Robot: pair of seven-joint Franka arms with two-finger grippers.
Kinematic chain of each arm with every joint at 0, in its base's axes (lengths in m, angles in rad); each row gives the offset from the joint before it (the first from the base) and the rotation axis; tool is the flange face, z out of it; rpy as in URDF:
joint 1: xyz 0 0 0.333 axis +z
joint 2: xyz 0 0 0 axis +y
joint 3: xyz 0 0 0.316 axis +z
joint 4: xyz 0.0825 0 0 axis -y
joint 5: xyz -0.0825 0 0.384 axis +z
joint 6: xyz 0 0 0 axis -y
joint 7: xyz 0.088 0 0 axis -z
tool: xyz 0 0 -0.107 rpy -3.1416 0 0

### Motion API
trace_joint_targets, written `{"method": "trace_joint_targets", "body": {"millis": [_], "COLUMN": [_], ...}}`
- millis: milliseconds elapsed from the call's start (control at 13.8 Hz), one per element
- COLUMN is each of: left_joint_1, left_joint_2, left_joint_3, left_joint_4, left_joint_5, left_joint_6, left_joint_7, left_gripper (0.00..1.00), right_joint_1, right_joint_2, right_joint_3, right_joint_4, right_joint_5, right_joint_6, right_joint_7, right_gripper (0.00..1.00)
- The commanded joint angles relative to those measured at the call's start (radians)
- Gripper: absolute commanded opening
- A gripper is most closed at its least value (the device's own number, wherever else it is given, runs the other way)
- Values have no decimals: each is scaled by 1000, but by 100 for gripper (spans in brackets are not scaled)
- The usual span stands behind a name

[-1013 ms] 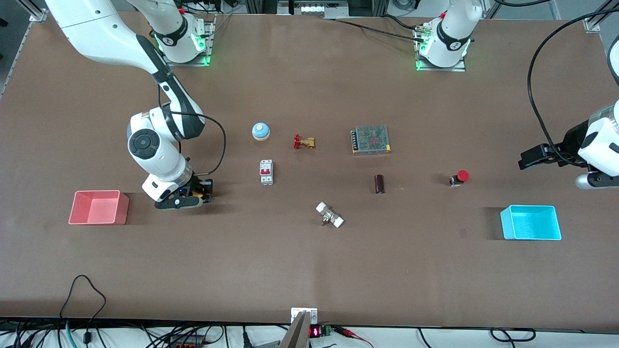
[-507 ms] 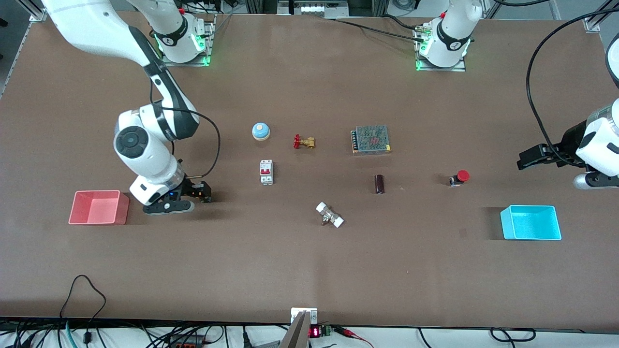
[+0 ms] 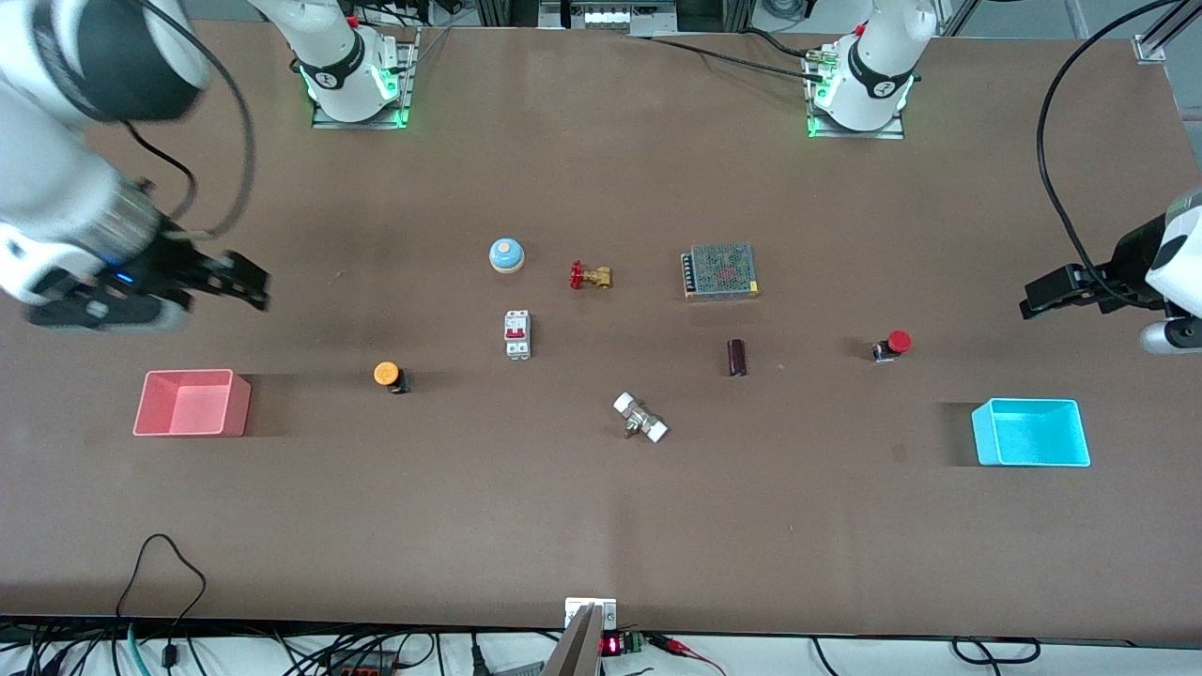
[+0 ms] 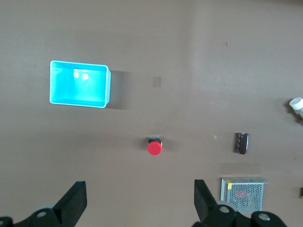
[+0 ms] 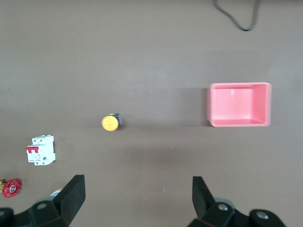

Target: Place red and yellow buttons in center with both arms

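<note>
Yellow button (image 3: 387,375) — upright, cap up, beside pink bin (image 3: 191,404). Red button (image 3: 892,344) — upright, cap up, near blue bin (image 3: 1031,432). Right gripper (image 3: 246,280), left gripper (image 3: 1038,299) — raised, fingers spread, empty.

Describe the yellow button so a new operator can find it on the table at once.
Start at the pink bin toward the right arm's end of the table. Beside it, toward the center, the yellow button stands alone on bare tabletop, between the bin and the white circuit breaker. It is the only orange-yellow round cap on a short black body; the blue bell has a blue dome.
</note>
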Motion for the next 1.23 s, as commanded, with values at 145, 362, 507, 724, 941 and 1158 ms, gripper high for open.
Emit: {"method": "trace_joint_targets", "body": {"millis": [145, 362, 507, 724, 941, 1158], "left_joint_1": [5, 14, 13, 14, 14, 17], "left_joint_2": [-29, -31, -48, -72, -83, -84], "left_joint_3": [-9, -18, -30, -33, -36, -36], "left_joint_4": [0, -3, -13, -43, -58, -61], "left_joint_5": [37, 28, 28, 28, 25, 23], "left_joint_6": [-14, -3, -6, -5, -3, 0], "left_joint_7": [67, 2, -2, 37, 26, 26], "left_gripper": [100, 100, 100, 100, 100, 100], "right_joint_1": [-15, -12, -13, -13, -15, -16], "right_joint_2": [-46, -43, -38, -38, -44, -52], "right_joint_3": [-45, -39, -39, -39, -41, -44], "right_joint_4": [-3, -1, 0, -1, -1, -6], "right_joint_5": [50, 44, 46, 47, 46, 44], "right_joint_6": [-71, -71, -68, -73, -76, -109], "right_joint_7": [-4, 4, 5, 5, 4, 5], "right_gripper": [100, 100, 100, 100, 100, 100]}}
